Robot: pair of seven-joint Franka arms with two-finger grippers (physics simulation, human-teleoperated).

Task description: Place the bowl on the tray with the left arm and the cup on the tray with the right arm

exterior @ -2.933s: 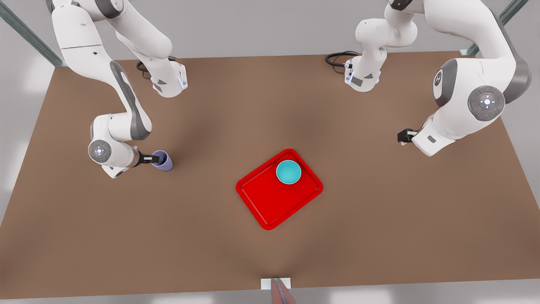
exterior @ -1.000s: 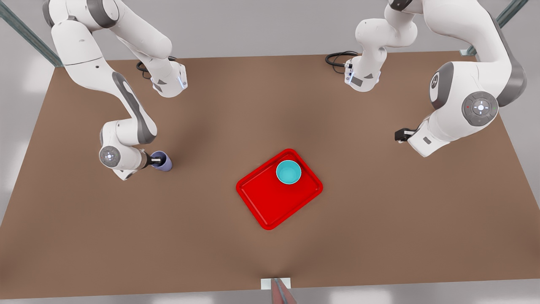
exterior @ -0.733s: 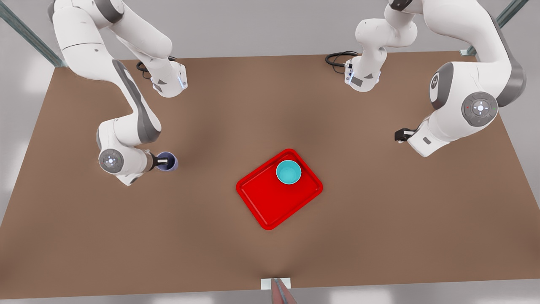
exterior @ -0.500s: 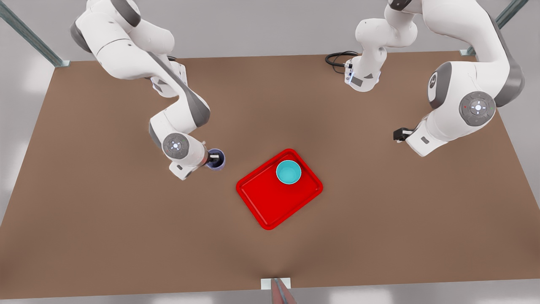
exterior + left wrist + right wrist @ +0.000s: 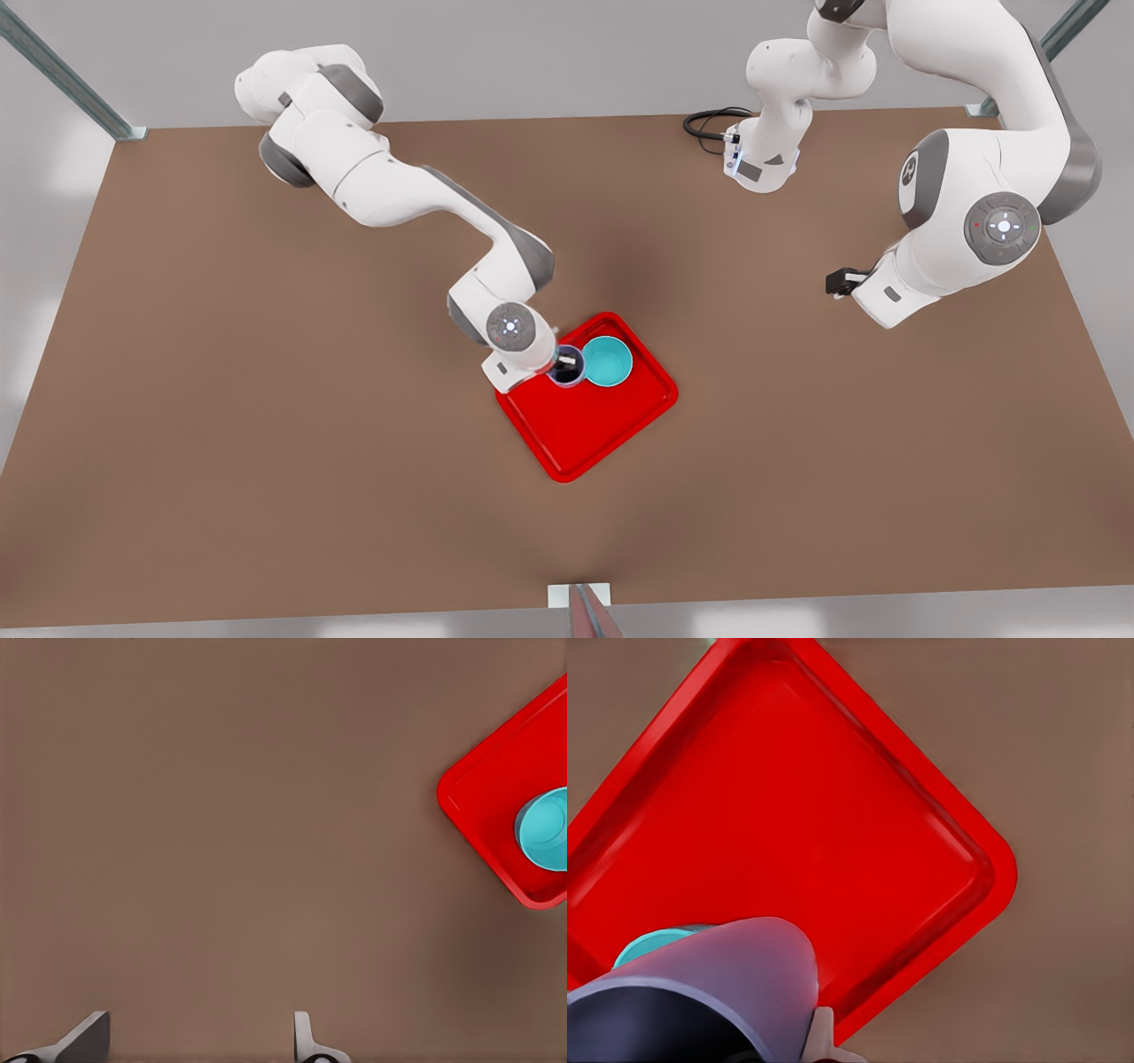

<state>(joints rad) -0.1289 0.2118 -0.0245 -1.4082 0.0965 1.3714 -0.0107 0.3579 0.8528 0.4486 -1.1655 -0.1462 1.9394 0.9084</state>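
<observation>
Holding the cup [image 5: 566, 366] by its rim, the right tool [image 5: 562, 361] hangs over the red tray [image 5: 592, 431], one finger inside the cup, just beside the teal bowl [image 5: 607, 361] already sitting on the tray. Lowering from here could, I judge, knock the cup's wall against the bowl and shove it or tip the cup on release. The left tool [image 5: 195, 1041], fingers spread and holding nothing, waits over bare desk [image 5: 266, 425] well apart from the tray.

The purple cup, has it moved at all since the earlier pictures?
Yes. The cup, held by the right gripper, has travelled toward the front view's right, from bare table to over the tray, beside the bowl.
</observation>
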